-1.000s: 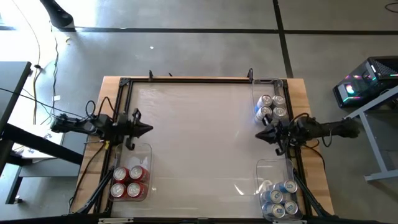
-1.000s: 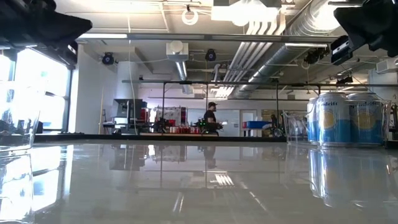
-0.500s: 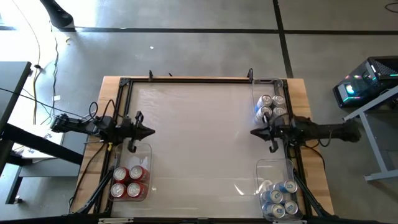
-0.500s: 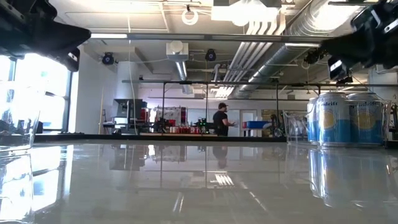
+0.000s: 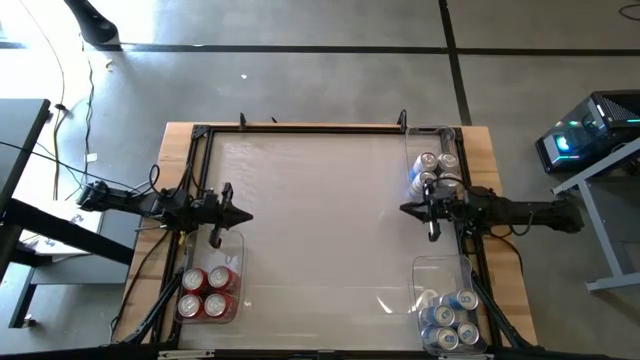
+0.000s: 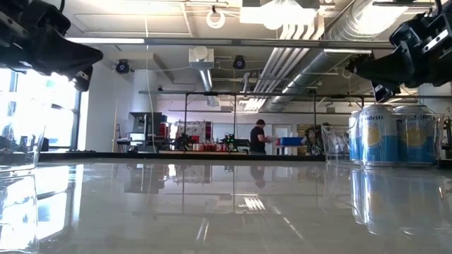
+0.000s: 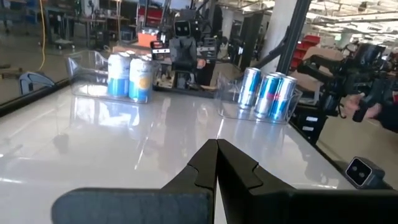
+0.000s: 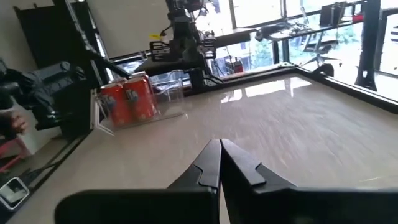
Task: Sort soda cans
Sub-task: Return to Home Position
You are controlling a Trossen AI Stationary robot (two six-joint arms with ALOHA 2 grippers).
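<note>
The left claw (image 5: 243, 215) hangs over the left side of the glossy white desk (image 5: 310, 230), its fingers pressed tight together with nothing between them, and the left wrist view backs that up: the two dark tips meet in a point. Across the way, the right claw (image 5: 405, 209) mirrors it over the right side, pinched closed and empty too, pointing in toward the middle. In the low view both arms hang high, clear of the desk surface. And look at the sorting! Four small red soda cans (image 5: 205, 292) with silver tops stand packed in the lower-left clear plastic bin (image 5: 235, 250), just below the left claw in the high view. The blue-and-white soda cans (image 5: 437, 168) stand upright in the upper-right clear plastic bin (image 5: 415, 140), right beside the right arm's wrist, and they loom tall at the right of the low view. A cluster of slim silver-blue soda cans (image 5: 450, 320) fills the lower-right clear plastic bin (image 5: 435, 272). Far back in the room, a person (image 6: 258, 137) stands by a workbench.
</note>
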